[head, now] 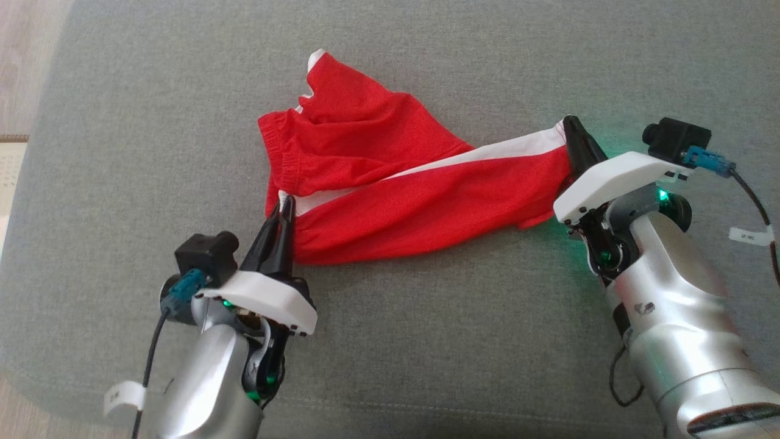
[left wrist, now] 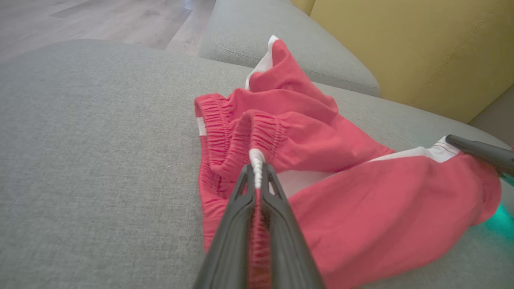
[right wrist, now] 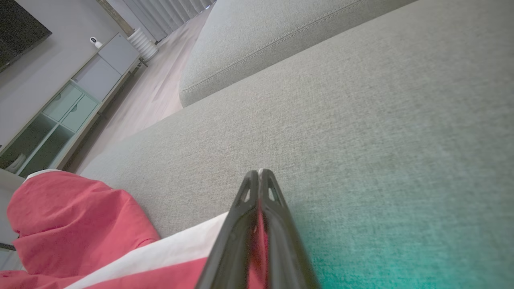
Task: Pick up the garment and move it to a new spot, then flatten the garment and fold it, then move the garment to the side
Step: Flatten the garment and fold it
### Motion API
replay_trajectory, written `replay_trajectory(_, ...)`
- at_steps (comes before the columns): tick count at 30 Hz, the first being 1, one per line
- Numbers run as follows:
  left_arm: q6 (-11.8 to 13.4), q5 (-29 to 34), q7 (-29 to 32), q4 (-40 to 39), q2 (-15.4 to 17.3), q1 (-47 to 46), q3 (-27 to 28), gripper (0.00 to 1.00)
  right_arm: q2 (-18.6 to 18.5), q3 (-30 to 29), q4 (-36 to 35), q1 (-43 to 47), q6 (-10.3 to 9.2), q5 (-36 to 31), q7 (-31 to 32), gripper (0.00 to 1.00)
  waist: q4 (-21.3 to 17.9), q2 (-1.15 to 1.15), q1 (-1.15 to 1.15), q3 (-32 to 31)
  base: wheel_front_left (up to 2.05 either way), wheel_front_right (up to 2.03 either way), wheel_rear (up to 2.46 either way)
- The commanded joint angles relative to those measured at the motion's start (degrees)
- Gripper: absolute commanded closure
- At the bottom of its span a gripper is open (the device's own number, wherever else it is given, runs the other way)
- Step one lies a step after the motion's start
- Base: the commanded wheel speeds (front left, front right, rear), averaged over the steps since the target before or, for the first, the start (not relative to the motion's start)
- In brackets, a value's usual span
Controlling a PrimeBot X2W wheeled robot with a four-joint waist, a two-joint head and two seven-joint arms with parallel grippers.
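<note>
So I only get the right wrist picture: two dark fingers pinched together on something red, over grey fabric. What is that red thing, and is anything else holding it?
Observer: It's a pair of red shorts with a white side stripe. The right gripper is shut on the hem of one leg.
Operator: And the other end?
Observer: The left gripper is shut on the elastic waistband, where the white stripe meets it.
Operator: Are the shorts lying flat?
Observer: No. The nearer leg is stretched between the two grippers, and the other leg lies bunched up behind it on the grey cushion.
</note>
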Motion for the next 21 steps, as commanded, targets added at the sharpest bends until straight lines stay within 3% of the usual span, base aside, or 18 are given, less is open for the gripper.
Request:
replay_trajectory(1, 0.14, 0.22, -0.70, -1.51, 0.74, -2.14, 1.96, 1.00, 0.59, 0.74, -1.36, -1.69, 0.37, -0.64, -0.30, 1.00, -0.11, 0.00, 0.00, -0.16, 0.00, 0.00, 0.00)
replay_trajectory(10, -1.39, 2.77, -0.70, -3.64, 0.84, -4.92, 5.27, 1.00, 0.59, 1.22, -5.94, -1.39, 0.37, 1.50, -3.68, 1.00, -1.87, 0.00, 0.00, -4.16, 0.00, 0.00, 0.00)
replay_trajectory(21, -4.94, 3.61, 1.12, -4.45, 5.83, -23.62, 7.39, 1.00, -2.42, -1.40, -19.42, -5.58, 0.37, 4.56, -5.41, 1.00, -4.56, 0.00, 0.00, -10.63, 0.00, 0.00, 0.00)
